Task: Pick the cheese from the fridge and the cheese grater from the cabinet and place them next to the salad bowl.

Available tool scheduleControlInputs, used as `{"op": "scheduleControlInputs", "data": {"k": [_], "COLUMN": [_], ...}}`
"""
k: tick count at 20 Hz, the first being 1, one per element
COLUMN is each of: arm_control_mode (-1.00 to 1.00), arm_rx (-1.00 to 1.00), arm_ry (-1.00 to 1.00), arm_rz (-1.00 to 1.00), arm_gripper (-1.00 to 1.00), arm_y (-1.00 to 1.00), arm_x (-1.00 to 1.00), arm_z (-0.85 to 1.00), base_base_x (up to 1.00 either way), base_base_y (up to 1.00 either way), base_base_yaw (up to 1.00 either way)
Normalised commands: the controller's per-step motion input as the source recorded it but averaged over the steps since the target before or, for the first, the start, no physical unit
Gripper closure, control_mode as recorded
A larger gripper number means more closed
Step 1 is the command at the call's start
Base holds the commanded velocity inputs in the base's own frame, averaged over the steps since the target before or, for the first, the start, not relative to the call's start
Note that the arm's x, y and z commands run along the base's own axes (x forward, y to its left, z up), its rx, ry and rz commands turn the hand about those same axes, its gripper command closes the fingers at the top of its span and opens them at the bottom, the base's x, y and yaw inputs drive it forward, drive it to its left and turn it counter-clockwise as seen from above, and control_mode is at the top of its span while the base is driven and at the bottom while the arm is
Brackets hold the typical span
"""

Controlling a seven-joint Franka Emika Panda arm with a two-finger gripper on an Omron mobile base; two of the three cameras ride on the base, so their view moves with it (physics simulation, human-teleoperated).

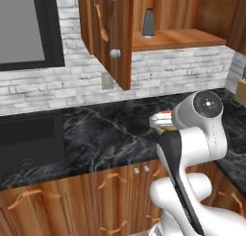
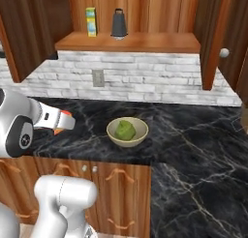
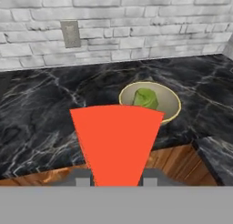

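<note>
The cheese [image 3: 116, 143] is clamped between the widely spread fingers [image 3: 82, 180]. The salad bowl [image 3: 173, 110] lies just beyond; the wedge should be lowered onto bare counter [image 3: 41, 127] beside it.

Rendered frames, evenly and fairly brightly lit; no distinct light source. The glossy black marble tabletop [image 2: 193, 135] shows no glare. Soft shade sits under the brown wooden wall cabinet [image 2: 131, 41]. Slight pixel softness throughout; no edge distortion, nothing defocused.
</note>
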Motion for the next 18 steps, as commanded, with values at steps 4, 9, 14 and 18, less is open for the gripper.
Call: {"op": "scheduleControlInputs", "data": {"k": [4,9,14,18], "arm_control_mode": [1.0,1.0,1.0,1.0], "arm_rx": [0.0,0.0,0.0,0.0], "arm_ry": [0.0,0.0,0.0,0.0], "arm_rz": [0.0,0.0,0.0,0.0], "arm_gripper": [1.0,1.0,1.0,1.0], "arm_y": [0.0,0.0,0.0,0.0], "arm_x": [0.0,0.0,0.0,0.0], "arm_z": [0.0,0.0,0.0,0.0], "base_base_x": [0.59,0.51,0.36,0.07], "base_base_y": [-0.33,-0.19,-0.14,-0.04], "base_base_yaw": [0.03,0.09,0.07,0.06]}}
